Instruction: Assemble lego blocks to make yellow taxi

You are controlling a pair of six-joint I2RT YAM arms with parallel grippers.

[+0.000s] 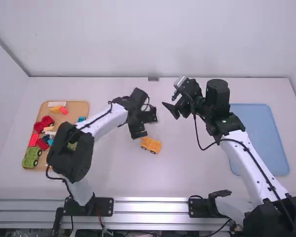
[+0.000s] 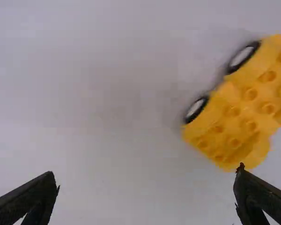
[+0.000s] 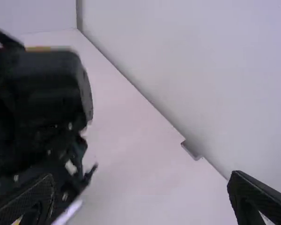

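Spreading both pairs of jaws wide, I have my left gripper (image 1: 144,124) over the middle of the desk (image 1: 118,173) and my right gripper (image 1: 168,100) farther back, across from it and angled toward it. Just beside the left one, on the side nearer my bases, the yellow car (image 1: 151,145) sits on the bare surface, studs up, two dark-rimmed wheels facing out along one flank. The desk is pale and smooth, faintly shaded around the car in my left wrist view. At my left lies a tan tray (image 1: 81,107) of loose parts: a green wheeled piece (image 1: 31,157) in the near corner, a white brick (image 1: 57,103) at the far edge, red and blue pieces between. Well apart, at my right, a light blue tray (image 1: 256,133) with rounded corners lies flat. Beyond the far edge rises a plain white wall (image 1: 153,39), with a small grey bracket (image 1: 153,78) low at its foot, and another pale wall (image 1: 5,103) closes the left side. Silvery metal rails (image 1: 150,206) run along the near edge by my bases. In my right wrist view, the dark joints of my left arm crowd one side, blurred, against desk and wall.
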